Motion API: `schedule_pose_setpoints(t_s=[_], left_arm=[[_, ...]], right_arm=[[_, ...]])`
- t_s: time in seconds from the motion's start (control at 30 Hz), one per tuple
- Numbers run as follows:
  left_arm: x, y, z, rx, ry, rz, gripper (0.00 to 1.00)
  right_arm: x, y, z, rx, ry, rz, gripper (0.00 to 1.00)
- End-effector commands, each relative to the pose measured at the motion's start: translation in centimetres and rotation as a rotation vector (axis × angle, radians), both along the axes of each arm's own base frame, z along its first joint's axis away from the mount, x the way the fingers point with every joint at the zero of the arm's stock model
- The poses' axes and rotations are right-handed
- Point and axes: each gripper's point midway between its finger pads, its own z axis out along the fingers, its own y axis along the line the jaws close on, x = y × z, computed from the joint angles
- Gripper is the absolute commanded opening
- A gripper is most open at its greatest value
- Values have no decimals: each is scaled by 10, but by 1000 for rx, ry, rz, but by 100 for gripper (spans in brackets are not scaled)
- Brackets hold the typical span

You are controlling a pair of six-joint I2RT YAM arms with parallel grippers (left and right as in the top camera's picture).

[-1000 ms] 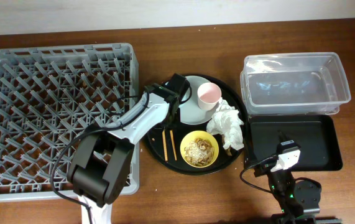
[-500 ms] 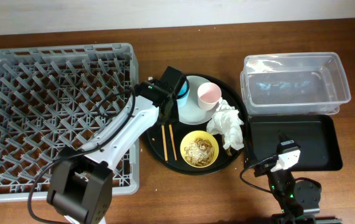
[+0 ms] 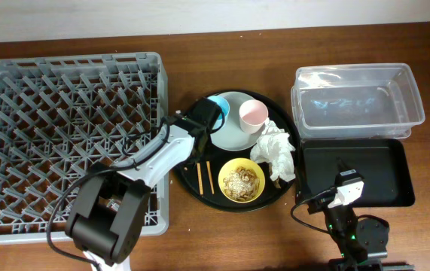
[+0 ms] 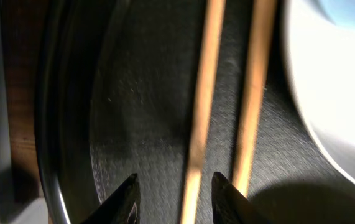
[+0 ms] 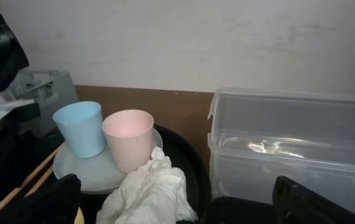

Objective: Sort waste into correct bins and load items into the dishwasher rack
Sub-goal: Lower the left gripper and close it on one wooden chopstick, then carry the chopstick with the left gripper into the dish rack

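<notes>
l gripper (image 4: 178, 200) unclenched low over wooden chopsticks (image 4: 203, 106), one stick btwn tips, prob. not touching, sticks at 8 o'clock on round black tray (image 4: 133, 112), r gripper (image 5: 183, 202) spread wide, empty, facing napkin (image 5: 149, 186)

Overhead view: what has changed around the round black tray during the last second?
The left gripper drew back from the blue cup toward the chopsticks, uncovering the cup; it is open above them, holding nothing. Pink cup, napkin, yellow bowl and chopsticks stayed put.
</notes>
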Motion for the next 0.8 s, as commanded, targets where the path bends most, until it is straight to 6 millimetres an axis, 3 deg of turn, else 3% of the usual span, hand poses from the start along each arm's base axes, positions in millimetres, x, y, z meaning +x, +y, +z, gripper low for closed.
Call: schedule_pose_setpoints(t_s=[0.0,0.17,0.3,0.43,0.57,0.77], left_arm=[[-1,1,-19,-7,22,25,34],[-1,1,-27,-9,16,25,34],[-1,1,-27,-10,15,25,5],[7,-3,-16,-28,-14,26,1],[26,-13,29,-59,-124,-83,1],[39,-4,138,-44,-360,-255,4]], right_arm=[[0,-3,-3,7,8,-14,98],[0,-3,-3,7,8,-14,98],[0,-3,-3,7,8,-14,98],[0,-3,-3,7,8,-14,98],[0,-3,-3,7,8,-14,98],[0,-3,-3,7,8,-14,98]])
